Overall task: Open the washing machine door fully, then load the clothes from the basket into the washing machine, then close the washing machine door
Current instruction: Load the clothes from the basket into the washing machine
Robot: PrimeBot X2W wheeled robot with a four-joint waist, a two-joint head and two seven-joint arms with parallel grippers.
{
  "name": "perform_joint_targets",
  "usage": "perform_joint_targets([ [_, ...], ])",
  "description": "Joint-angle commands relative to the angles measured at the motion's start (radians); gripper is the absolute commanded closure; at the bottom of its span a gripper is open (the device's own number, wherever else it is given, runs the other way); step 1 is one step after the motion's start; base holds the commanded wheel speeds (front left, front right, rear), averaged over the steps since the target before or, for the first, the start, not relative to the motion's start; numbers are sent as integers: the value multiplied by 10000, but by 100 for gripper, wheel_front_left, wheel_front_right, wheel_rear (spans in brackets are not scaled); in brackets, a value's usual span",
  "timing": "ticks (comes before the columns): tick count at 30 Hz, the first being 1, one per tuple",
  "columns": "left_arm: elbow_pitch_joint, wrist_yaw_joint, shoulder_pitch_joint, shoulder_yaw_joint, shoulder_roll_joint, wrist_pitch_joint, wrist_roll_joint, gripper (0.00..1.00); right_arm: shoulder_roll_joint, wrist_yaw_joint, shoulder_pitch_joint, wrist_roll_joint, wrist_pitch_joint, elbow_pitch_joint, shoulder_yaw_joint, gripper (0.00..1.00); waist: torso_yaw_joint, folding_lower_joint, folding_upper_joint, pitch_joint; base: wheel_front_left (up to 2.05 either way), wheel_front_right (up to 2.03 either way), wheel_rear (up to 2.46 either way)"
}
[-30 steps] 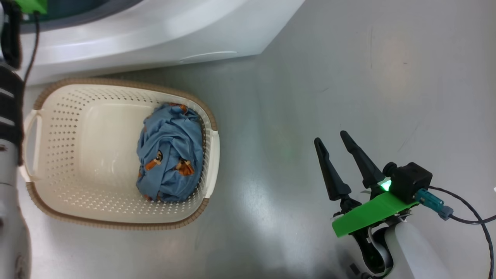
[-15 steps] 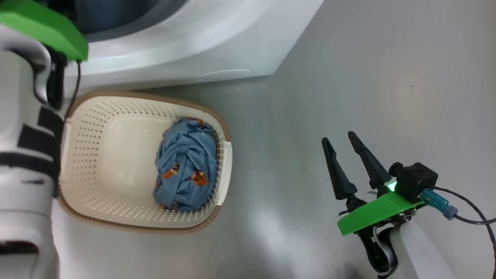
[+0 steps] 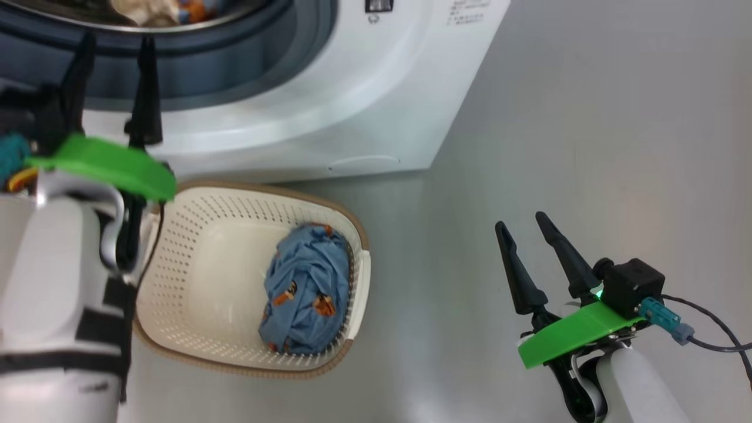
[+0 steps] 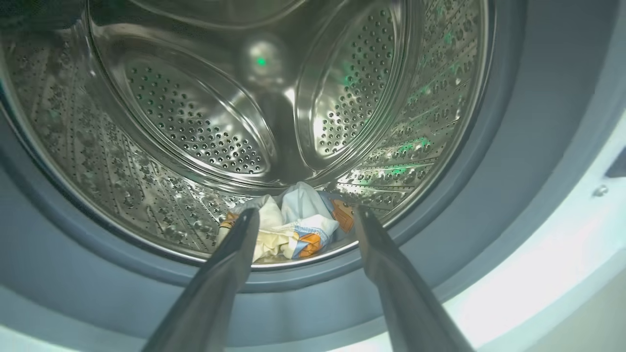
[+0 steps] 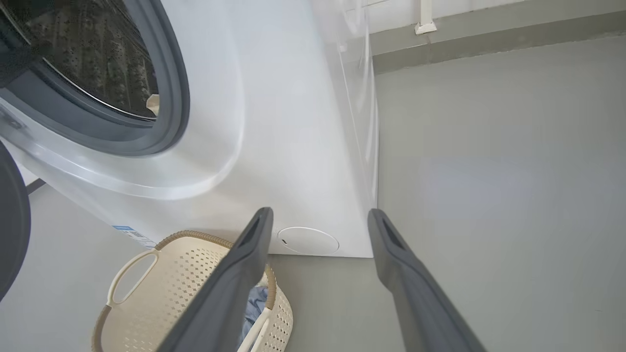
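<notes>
at far left, the left gripper point(image 3: 116, 40) hangs at the mouth of the washing machine point(image 3: 352, 88). its two long fingers are spread wide and hold nothing, aimed past the grey gasket point(image 4: 489, 195) into the steel drum point(image 4: 195, 122). a pale crumpled bundle point(image 4: 298, 230) with orange print lies low in the drum, near the front lip. the opening stands clear, and a dark rounded edge point(image 5: 10, 220) at the left of the right wrist view is probably the open door, though too little shows to be sure. just in front of the machine, on the grey floor point(image 3: 587, 117), sits the cream perforated basket point(image 3: 200, 276), its left end hidden behind the left forearm. against its right-hand wall rests the other heap of clothes point(image 3: 305, 294), light blue cloth dotted with small orange-brown cartoon figures and wadded into a loose ball of folds. it looks light, soft and limp, neither fragile nor slippery. a deep pinch on the raised folds at the crown of the heap should lift it whole. a shallow nip on one edge would likely let it unfurl, trail and catch on the woven-look rim. well to the right, over bare floor, the right gripper point(image 3: 519, 219) points toward the machine's lower corner, fingers parted and empty.
</notes>
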Motion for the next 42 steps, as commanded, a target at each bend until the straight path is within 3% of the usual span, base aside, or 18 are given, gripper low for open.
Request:
perform_joint_targets([
  [1, -946, -19, 721, 451, 342, -22, 93, 0, 57, 62, 325, -144, -118, -266, 168, 0, 250, 0, 0, -790, 0, 0, 0],
  [17, -4329, -21, 4681, 1492, -189, -22, 627, 0, 57, 62, 1217, -834, -118, -677, 76, 0, 542, 0, 0, -2671, 0, 0, 0],
  [20, -5113, 27, 6011, 1856, -416, -22, 742, 0, 57, 62, 1586, -1063, -118, -893, 32, 0, 518, 0, 0, -3063, 0, 0, 0],
  [31, -6078, 305, 8382, 2396, -819, -22, 928, 0, 57, 62, 2287, -1313, -118, -1431, -48, 0, 378, 0, 0, -3655, 0, 0, 0],
  [42, -6197, 716, 9673, 2403, -943, -22, 456, 0, 57, 62, 2767, -1527, -118, -1743, -333, 0, 264, 0, 0, -3973, 0, 0, 0],
])
